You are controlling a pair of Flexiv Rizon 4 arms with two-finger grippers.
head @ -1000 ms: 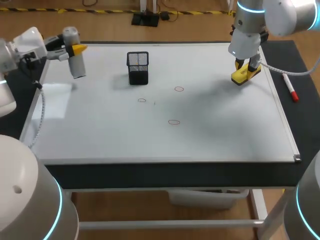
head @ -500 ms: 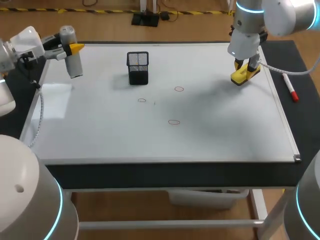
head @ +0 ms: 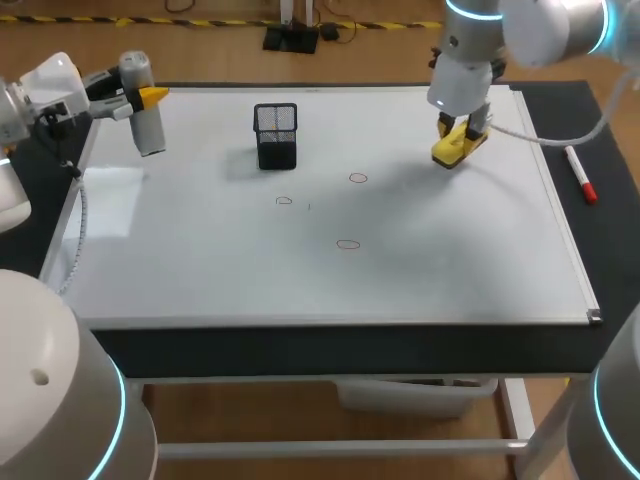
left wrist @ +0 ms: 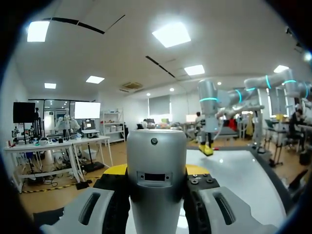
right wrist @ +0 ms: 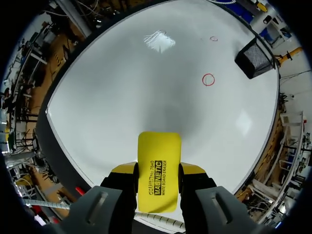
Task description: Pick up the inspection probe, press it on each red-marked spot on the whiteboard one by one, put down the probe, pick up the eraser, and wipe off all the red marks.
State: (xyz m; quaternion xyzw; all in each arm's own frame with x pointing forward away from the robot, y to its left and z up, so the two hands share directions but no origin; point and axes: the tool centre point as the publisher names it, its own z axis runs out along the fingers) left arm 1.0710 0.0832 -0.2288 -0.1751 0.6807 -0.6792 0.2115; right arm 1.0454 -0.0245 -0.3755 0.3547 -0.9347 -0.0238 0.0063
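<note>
— Underneath everything?
— Dark table (head: 330, 348), with a whiteboard (head: 200, 270) flat across most of it.
— On the whiteboard?
— Black mesh cup (head: 276, 136), upright, far and left of middle. Toward the middle, all small and red: far circle (head: 358, 179), left circle (head: 284, 201), near circle (head: 347, 244), each apart from the cup.
— Off the whiteboard?
— Red marker (head: 581, 175), flat on the table just past the right edge.

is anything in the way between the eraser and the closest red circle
Nothing visible. Only bare whiteboard lies between the eraser, held in the right gripper, and the nearest red circle. The black mesh holder stands beyond that circle, off the direct path.
</note>
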